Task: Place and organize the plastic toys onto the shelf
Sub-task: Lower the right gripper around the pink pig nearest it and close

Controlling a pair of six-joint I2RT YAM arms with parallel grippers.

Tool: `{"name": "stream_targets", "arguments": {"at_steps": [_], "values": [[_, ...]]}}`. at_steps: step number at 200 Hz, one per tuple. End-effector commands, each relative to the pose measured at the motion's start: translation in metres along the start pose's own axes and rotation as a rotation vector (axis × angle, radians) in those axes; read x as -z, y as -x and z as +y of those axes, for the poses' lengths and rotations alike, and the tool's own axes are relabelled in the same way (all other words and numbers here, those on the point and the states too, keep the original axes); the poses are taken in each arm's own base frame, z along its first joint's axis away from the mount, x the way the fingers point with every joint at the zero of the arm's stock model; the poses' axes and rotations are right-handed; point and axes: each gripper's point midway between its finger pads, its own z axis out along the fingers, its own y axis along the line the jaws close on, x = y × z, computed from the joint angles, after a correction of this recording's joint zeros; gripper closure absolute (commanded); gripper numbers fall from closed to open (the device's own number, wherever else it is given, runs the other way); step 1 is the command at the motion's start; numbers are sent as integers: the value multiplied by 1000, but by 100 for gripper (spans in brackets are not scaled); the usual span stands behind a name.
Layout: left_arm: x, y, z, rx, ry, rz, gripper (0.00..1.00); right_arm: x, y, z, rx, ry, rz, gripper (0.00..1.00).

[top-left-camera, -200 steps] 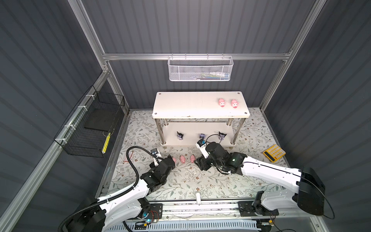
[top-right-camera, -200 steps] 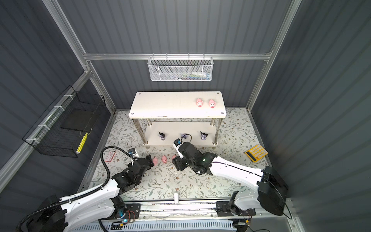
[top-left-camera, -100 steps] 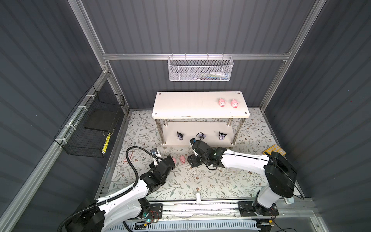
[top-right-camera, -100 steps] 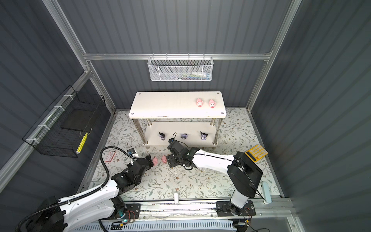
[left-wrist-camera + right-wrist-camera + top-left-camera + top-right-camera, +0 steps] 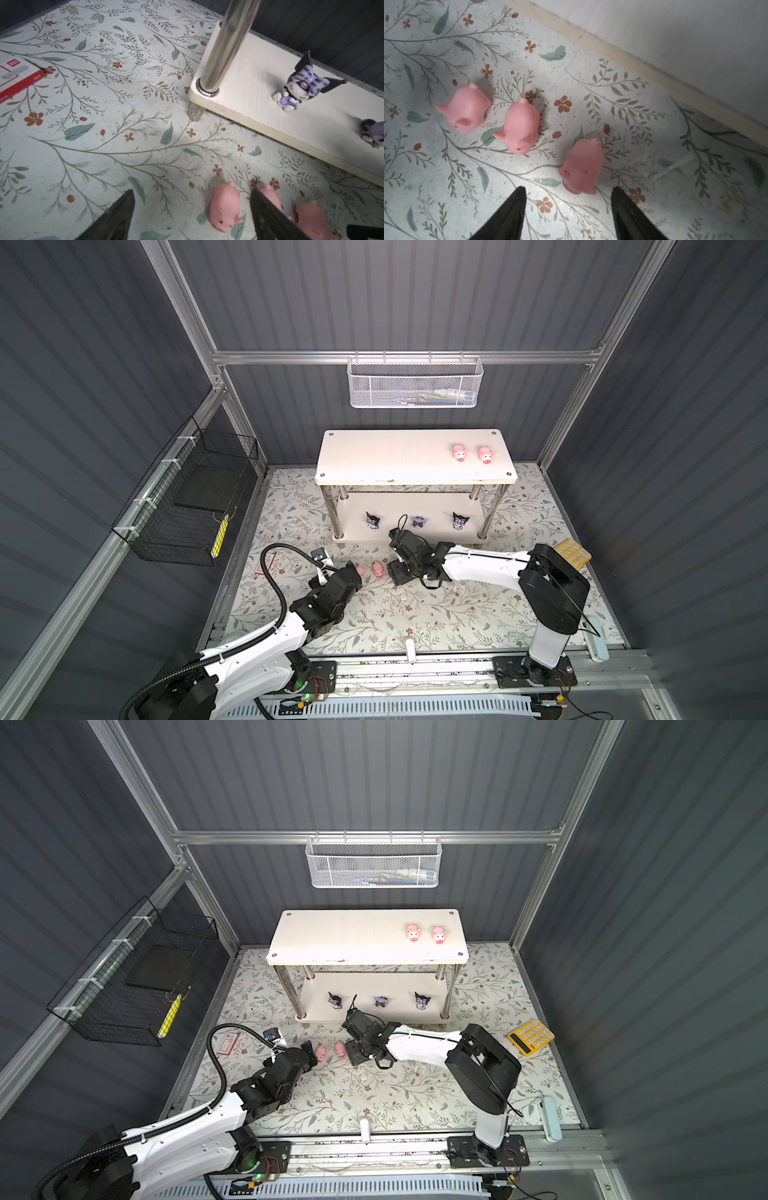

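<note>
Shelf point(image 5: 395, 460) at back of floral mat point(image 5: 415, 614). On top board, 2 pink pigs point(image 5: 459, 452) side by side near right end; on lower board, 3 dark eared figures point(image 5: 418, 521) in a row. On mat in front, 3 more pigs point(image 5: 377, 569) in a line. Short of leftmost pig point(image 5: 223, 207) and above it, spread fingers of left gripper point(image 5: 191, 192), gripping nothing. Just at rightmost pig point(image 5: 582, 166), parted tips of right gripper point(image 5: 568, 190), likewise unclamped. Between them, middle pig point(image 5: 521, 127), untouched.

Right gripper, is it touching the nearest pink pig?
Apart. The right wrist view shows bare mat between the nearest pig and each side of the right gripper.
</note>
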Motion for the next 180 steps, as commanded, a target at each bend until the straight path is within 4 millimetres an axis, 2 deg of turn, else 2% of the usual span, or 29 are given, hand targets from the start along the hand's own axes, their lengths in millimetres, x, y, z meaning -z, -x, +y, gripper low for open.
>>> {"name": "stream_targets", "arguments": {"at_steps": [1, 84, 180], "values": [[0, 0, 11, 12, 33, -14, 13, -4, 2, -3, 10, -16, 15, 34], [2, -2, 17, 22, 42, -15, 13, -21, -3, -10, -8, -21, 73, 37], [2, -1, 17, 24, 41, -18, 13, -32, -8, -12, -5, -33, 119, 49]]}}
